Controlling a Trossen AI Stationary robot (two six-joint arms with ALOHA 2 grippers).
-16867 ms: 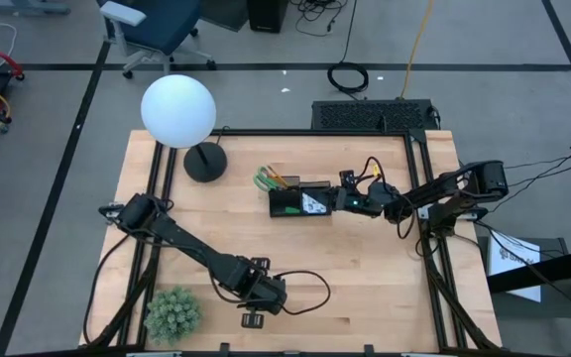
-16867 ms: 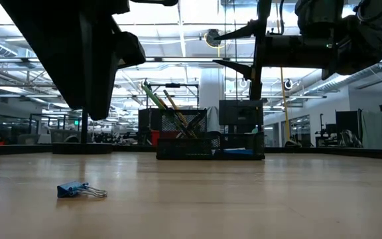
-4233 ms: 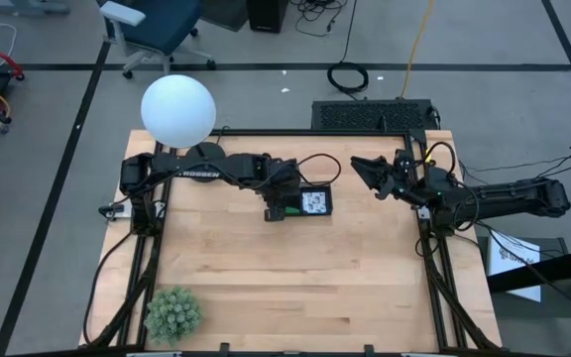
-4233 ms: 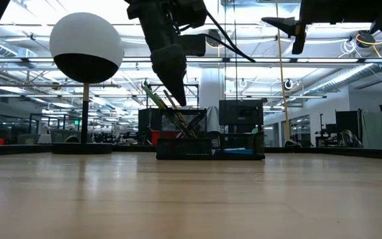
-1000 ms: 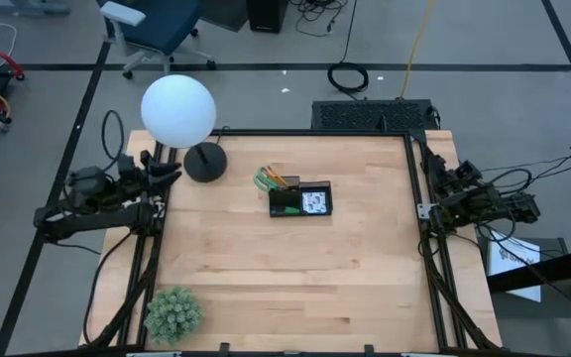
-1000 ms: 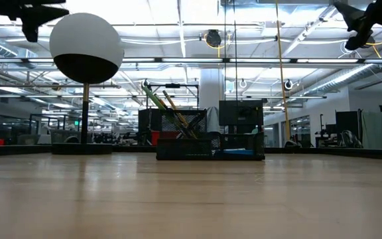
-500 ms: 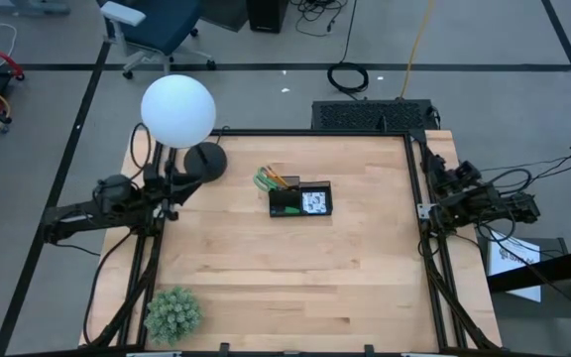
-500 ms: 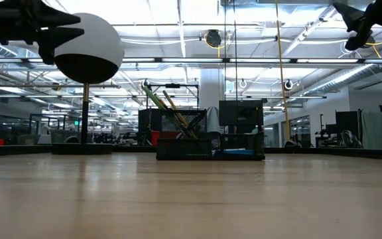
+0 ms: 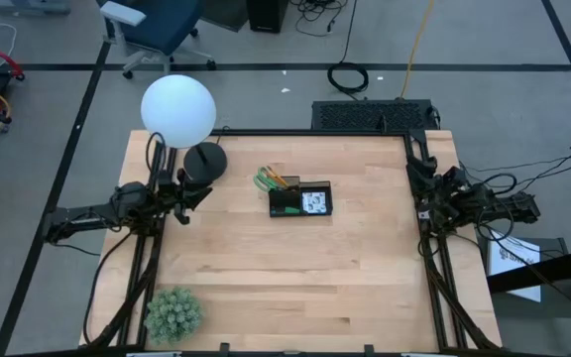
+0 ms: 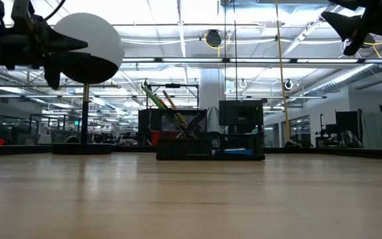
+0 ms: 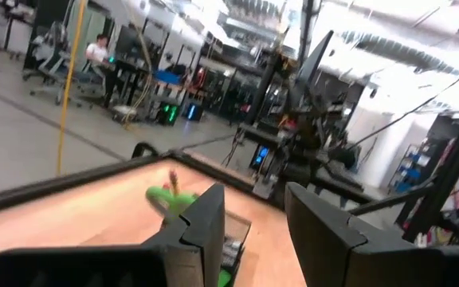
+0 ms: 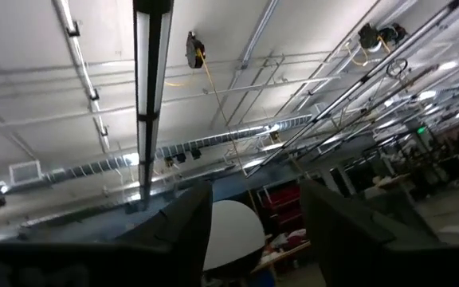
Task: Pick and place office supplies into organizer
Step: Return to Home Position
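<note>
The black organizer point(image 9: 300, 200) stands on the wooden table a little beyond its middle. Orange pencils and green-handled scissors point(image 9: 269, 179) lean out of its left end, shown slanting upward in the low view point(image 10: 168, 109). A green piece point(image 9: 287, 209) and a pale pad point(image 9: 314, 202) lie inside. My left gripper point(image 9: 194, 193) hovers open over the table's left edge beside the lamp base, pointing at the organizer point(image 11: 231, 249) with nothing between its fingers point(image 11: 205, 227). My right gripper point(image 9: 416, 177) hangs open over the right edge, tipped upward, and is empty.
A white globe lamp point(image 9: 178, 110) on a round black base point(image 9: 205, 162) stands at the far left, close to my left gripper. A fuzzy green plant ball point(image 9: 172, 313) sits at the near left corner. Black frame rails point(image 9: 430, 248) run along both side edges.
My left gripper has risen and moved from the near middle of the table back toward the left edge, beside the lamp base, staying open. My right gripper has rolled at the wrist, and its fingers have drawn back from the organizer to the right edge.
</note>
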